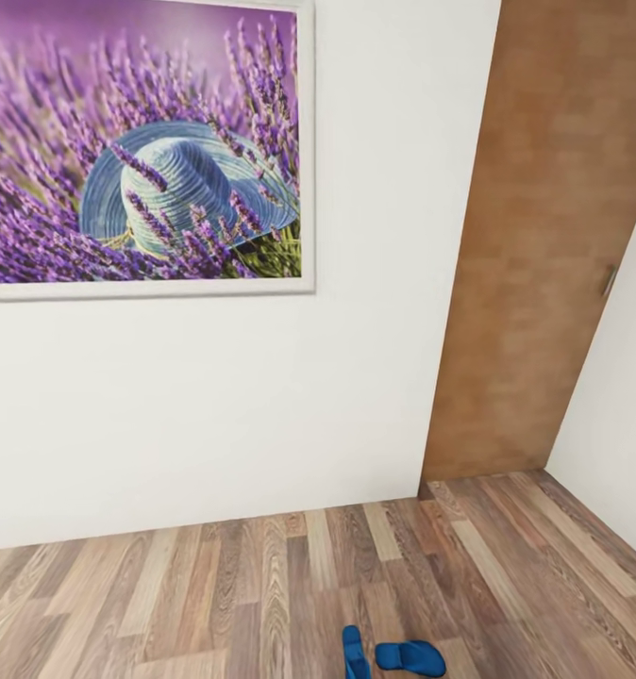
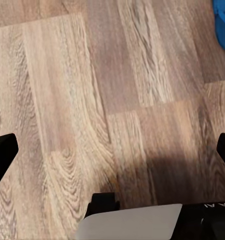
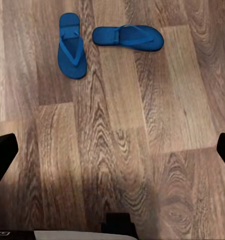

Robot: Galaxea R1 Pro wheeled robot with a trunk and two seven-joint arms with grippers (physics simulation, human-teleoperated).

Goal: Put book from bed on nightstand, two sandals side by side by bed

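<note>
A white wall (image 1: 214, 405) takes up most of the head view, meeting a pale wood-plank floor (image 1: 214, 585) below. A brown door (image 1: 544, 245) stands at the right, in the room's corner. A framed lavender picture (image 1: 143, 141) showing a blue straw hat hangs on the wall at upper left. Two blue sandals lie on the floor near the head view's bottom edge, close together but at right angles: one sandal (image 3: 71, 45) points along the planks, the other sandal (image 3: 127, 38) lies crosswise just beside its end, not touching. Left fingers (image 2: 3, 152) are spread wide over bare floor, holding nothing. Right fingers (image 3: 2, 152) are likewise spread wide and empty, the sandals ahead of them.
</note>
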